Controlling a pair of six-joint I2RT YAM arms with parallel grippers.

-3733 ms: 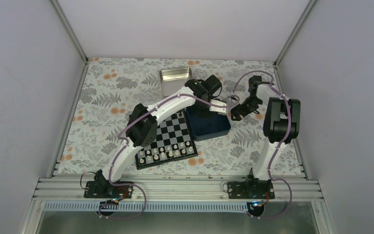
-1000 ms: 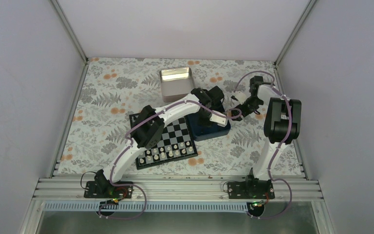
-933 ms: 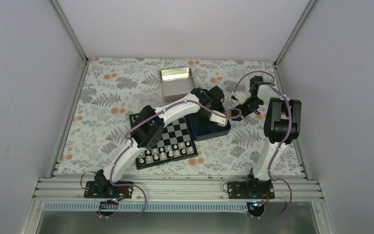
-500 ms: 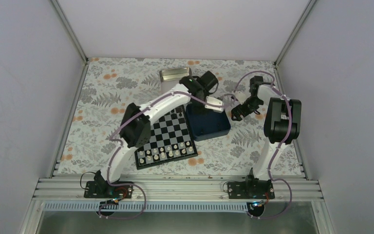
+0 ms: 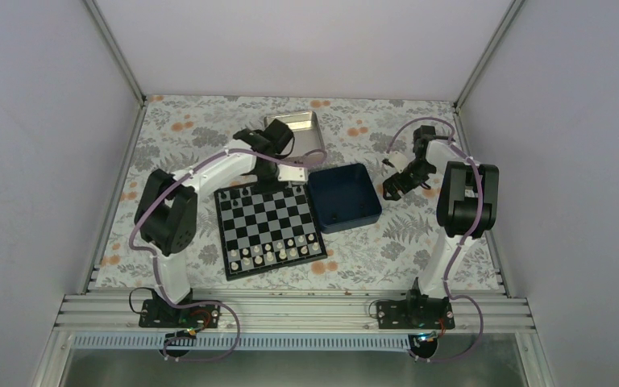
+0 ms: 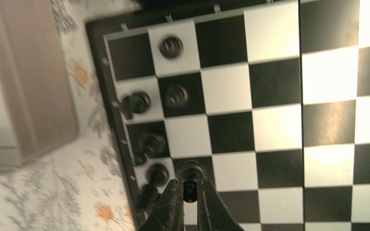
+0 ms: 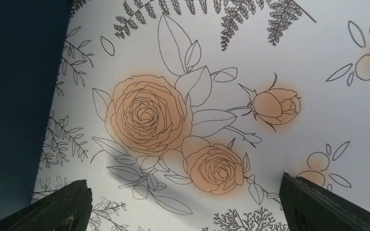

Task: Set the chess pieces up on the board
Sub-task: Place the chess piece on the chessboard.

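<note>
The board (image 5: 267, 219) lies left of centre on the table. Cream-white chessmen (image 5: 274, 254) fill its two near rows, and a few black chess pieces (image 5: 238, 194) stand along its far edge. My left gripper (image 5: 294, 176) hangs over the middle of the board's far edge. In the left wrist view the left gripper (image 6: 191, 186) is shut on a black chess piece (image 6: 191, 172), held above the board (image 6: 279, 82) near several standing black pieces (image 6: 176, 95). My right gripper (image 5: 395, 184) hovers right of the blue box. The right gripper (image 7: 185, 185) is open over bare floral cloth.
A navy blue box (image 5: 344, 196) sits just right of the board; its wall (image 7: 14, 96) shows in the right wrist view. A metal tin (image 5: 292, 129) stands behind the board, close to the left wrist, and the tin (image 6: 29, 86) also shows at that view's left edge.
The left arm has swung from above the blue box leftward to the board's far edge, gripper now shut. The right arm has stayed in place, open.
</note>
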